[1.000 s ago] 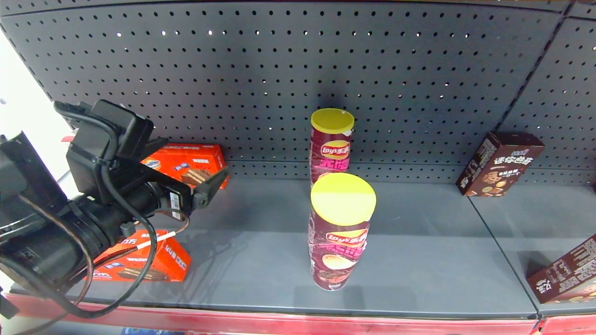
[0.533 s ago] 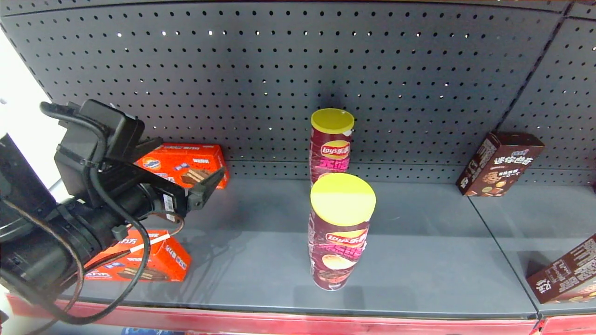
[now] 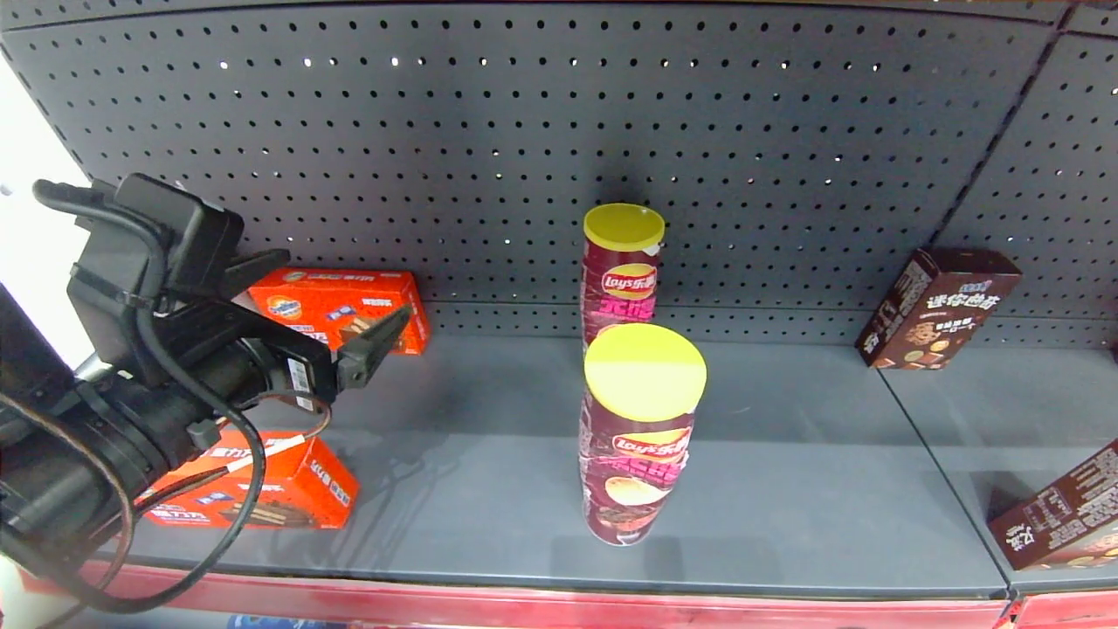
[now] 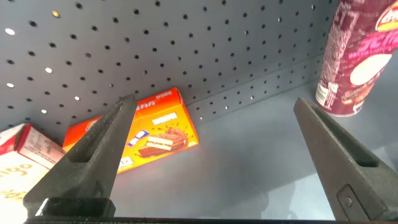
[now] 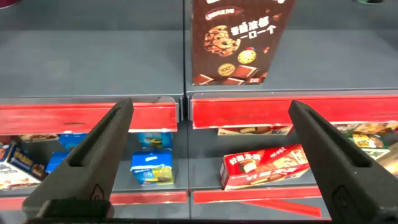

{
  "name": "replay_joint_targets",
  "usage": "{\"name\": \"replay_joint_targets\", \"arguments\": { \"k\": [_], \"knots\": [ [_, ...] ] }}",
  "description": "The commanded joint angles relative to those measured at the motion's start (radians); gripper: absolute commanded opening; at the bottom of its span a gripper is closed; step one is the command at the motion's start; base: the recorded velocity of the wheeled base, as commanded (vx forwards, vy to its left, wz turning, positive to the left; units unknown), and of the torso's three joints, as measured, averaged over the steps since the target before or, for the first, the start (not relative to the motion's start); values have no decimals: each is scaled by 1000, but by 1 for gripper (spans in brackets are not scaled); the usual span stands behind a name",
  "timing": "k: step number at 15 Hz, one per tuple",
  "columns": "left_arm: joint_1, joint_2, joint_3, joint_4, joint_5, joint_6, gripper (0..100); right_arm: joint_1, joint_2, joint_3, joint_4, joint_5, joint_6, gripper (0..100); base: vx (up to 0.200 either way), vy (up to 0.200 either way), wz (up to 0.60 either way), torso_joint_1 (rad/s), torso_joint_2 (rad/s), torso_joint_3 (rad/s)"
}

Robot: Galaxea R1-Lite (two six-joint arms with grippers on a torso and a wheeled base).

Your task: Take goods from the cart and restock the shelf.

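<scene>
Looking at your shelf (image 3: 489, 489), I'll hang everything off the front chip canister (image 3: 640, 437). It stands upright with its yellow lid on, about mid-shelf and toward the front edge. Directly behind it, up against the pegboard back panel (image 3: 489, 157), is a second chip canister (image 3: 622, 262), also upright. The front lid overlaps it from the head view, so I can't tell if the two touch.

Your left claw (image 3: 347, 282) hangs above the shelf, well to the left of the front chip canister. It's spread wide with nothing between the fingers.

Also left of that canister:
- a rear orange wafer box (image 3: 349, 301) lies at the back, against the panel
- a front orange wafer box (image 3: 293, 489) lies near the front edge, partly hidden by your left arm

Right of that canister, well apart from it:
- a brown cookie box (image 3: 939, 306) stands upright near the back panel
- another brown box (image 3: 1061, 511) sits near the front edge, cut off by the frame

Your right claw (image 5: 210, 104) is wide too and holds nothing. It faces the shelf's red front rail (image 5: 87, 115). A brown biscuit carton (image 5: 239, 40) stands upright just above that rail, and I can't tell which of the two brown boxes it is. Below the rail, a red snack box (image 5: 267, 165) and some blue packs (image 5: 152, 168) sit on a lower level. I can't tell how far this claw is from the front chip canister.
</scene>
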Motion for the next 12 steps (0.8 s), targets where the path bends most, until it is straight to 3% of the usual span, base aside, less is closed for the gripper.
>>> {"name": "replay_joint_targets", "arguments": {
  "k": [1,5,7,9,10,11,12],
  "knots": [
    [4,-28,16,5,2,-1,100,1,-10,3,1,0,-2,100,0,0,0,0,0,0],
    [-9,-181,135,9,-3,0,100,0,-10,3,1,0,-2,100,0,0,0,0,0,0],
    [-19,-304,246,23,-6,-3,100,0,-10,3,1,0,-2,100,0,0,0,0,0,0],
    [14,-465,448,71,-1,-26,100,0,-10,3,1,0,-2,100,0,0,0,0,0,0],
    [11,-529,490,107,-3,-32,100,0,-10,3,1,0,-2,100,0,0,0,0,0,0],
    [4,-609,531,222,-1,-34,100,0,-10,3,1,0,-2,100,0,0,0,0,0,0],
    [4,-609,531,222,-1,-34,100,0,-10,3,1,0,-2,100,0,0,0,0,0,0]
  ]
}}
